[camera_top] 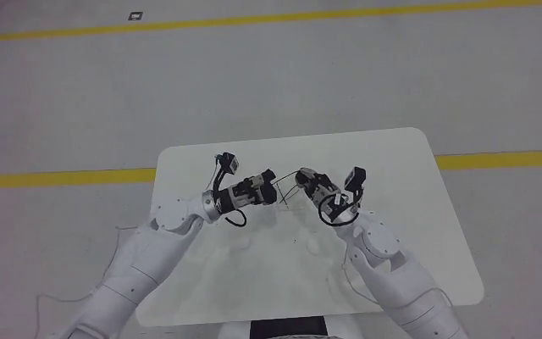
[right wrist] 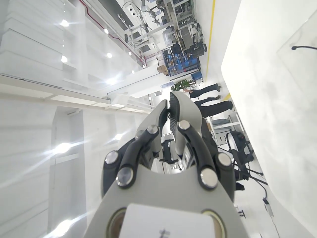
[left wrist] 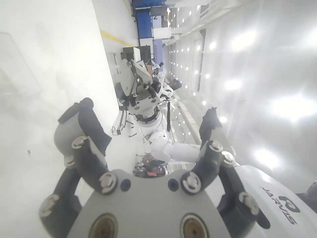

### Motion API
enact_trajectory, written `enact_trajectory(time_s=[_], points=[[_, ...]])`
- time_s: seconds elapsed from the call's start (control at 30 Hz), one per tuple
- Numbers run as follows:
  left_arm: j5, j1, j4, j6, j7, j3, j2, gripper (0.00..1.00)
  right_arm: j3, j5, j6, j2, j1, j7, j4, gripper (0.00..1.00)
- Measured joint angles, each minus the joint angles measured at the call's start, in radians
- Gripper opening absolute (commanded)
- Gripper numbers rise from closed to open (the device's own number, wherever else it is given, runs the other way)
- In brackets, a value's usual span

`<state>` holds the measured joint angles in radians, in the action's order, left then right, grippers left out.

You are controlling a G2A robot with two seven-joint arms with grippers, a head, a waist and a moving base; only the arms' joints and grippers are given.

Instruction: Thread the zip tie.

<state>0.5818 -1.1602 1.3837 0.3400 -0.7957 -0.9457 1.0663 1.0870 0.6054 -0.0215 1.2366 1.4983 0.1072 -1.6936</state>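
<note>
The counter (camera_top: 406, 254) is a white slab with rounded corners. Both arms meet over its middle, somewhat nearer the far edge than the near one. Bare surface spreads to either side of them and toward the near edge, with the widest stretch on the robot's right.

The left pincer (camera_top: 269, 188) stands wide open in its own wrist view (left wrist: 148, 107). Its dark fingers (left wrist: 89, 122) are spread far apart and hold nothing. The right pincer (camera_top: 301, 178) faces it, just beside it, tip toward tip, and it shows farther off through that open gap (left wrist: 138, 85).

In its own wrist view the right pincer (right wrist: 170, 100) has its ribbed pads drawn almost together. From above, the zip tie (camera_top: 288, 176) is a thin black line across the small gap between the two pincers, and one end meets the right pincer's tips. How it lies between the pads I cannot tell.

A clear sheet (right wrist: 297, 25) lies flat on the counter. On it rests a black strand (right wrist: 303, 47) with a small knob at its end; what it is I cannot tell.

Beyond the far edge the grey floor carries a yellow line (camera_top: 76, 178) level with the counter and a small dark square (camera_top: 135, 15) farther out.
</note>
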Motion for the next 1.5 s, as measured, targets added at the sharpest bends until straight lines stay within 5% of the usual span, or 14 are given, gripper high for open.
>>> enact_trajectory(time_s=[0.1, 0.87, 1.07, 1.1, 1.13, 1.27, 1.5], points=[[0.015, -0.011, -0.005, 0.000, -0.013, -0.017, 0.015, 1.00, -0.003, 0.003, -0.005, 0.003, 0.001, -0.001, 0.004, 0.00], [0.014, -0.007, -0.013, 0.000, -0.016, 0.005, 0.024, 1.00, -0.016, 0.003, 0.020, 0.011, -0.002, 0.028, -0.004, 0.00], [-0.007, -0.020, 0.006, -0.007, 0.024, 0.002, 0.024, 1.00, -0.015, -0.062, 0.004, 0.012, 0.004, 0.015, -0.008, 0.00], [-0.012, -0.021, 0.007, -0.007, 0.025, 0.001, 0.023, 0.97, -0.015, -0.080, 0.002, 0.012, 0.005, 0.016, -0.009, 0.00], [-0.019, -0.022, 0.008, -0.008, 0.026, -0.001, 0.022, 0.78, -0.014, -0.106, 0.000, 0.011, 0.007, 0.017, -0.011, 0.00], [-0.034, -0.027, 0.013, -0.014, 0.034, -0.006, 0.021, 0.49, -0.007, -0.161, -0.005, 0.009, 0.019, 0.019, -0.024, 0.00], [-0.036, -0.030, 0.014, -0.018, 0.041, -0.003, 0.023, 0.41, -0.010, -0.215, 0.009, 0.009, 0.033, 0.015, -0.035, 0.00]])
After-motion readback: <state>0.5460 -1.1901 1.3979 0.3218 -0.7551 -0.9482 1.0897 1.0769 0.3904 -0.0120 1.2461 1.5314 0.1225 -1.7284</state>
